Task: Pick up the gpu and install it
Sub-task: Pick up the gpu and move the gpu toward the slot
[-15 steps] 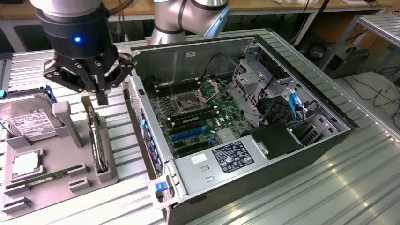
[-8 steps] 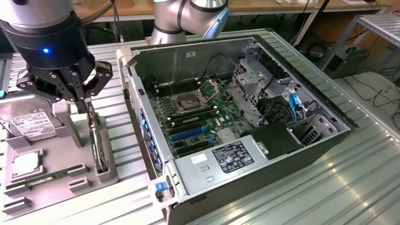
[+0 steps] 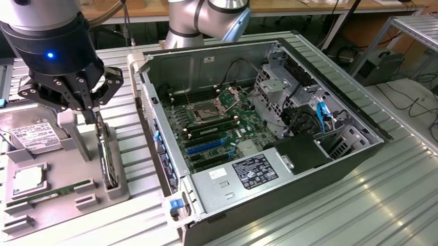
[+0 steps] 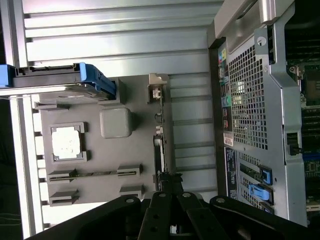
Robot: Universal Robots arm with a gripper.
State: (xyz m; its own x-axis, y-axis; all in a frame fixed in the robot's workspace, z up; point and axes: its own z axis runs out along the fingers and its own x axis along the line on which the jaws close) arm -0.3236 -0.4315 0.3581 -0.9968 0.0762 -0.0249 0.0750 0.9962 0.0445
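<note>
View: the clock directions below are read on the exterior view.
Gripper: the gripper [image 3: 87, 119] is low over the grey fixture tray [image 3: 68, 156], at the top edge of the gpu [image 3: 106, 159]. It is shut, but I cannot tell whether it is clamped on the card.
GPU position: it stands on edge in a slot along the tray's 3 o'clock rim. That puts it at about 9 o'clock from the open PC case [image 3: 356, 148] and just beside it.
Wrist check: the gpu [image 4: 159, 150] shows edge-on as a thin dark strip, and the gripper [image 4: 169, 186] sits over one end of it.
Neighbours: the hard drive [image 3: 31, 136] is at 10 o'clock from the card. The CPU [image 3: 27, 179] and the RAM stick [image 3: 48, 195] are at 8 o'clock.
Task status: the card is not yet installed. The motherboard [image 3: 212, 133] slots look free.
Handling (judgement): the card looks light, stiff and thin, with fragile components. The flat faces may slip under a weak pinch.
Grasp point (judgement): across the thickness, on the upper edge near mid-length, clear of the bottom connector edge.
</note>
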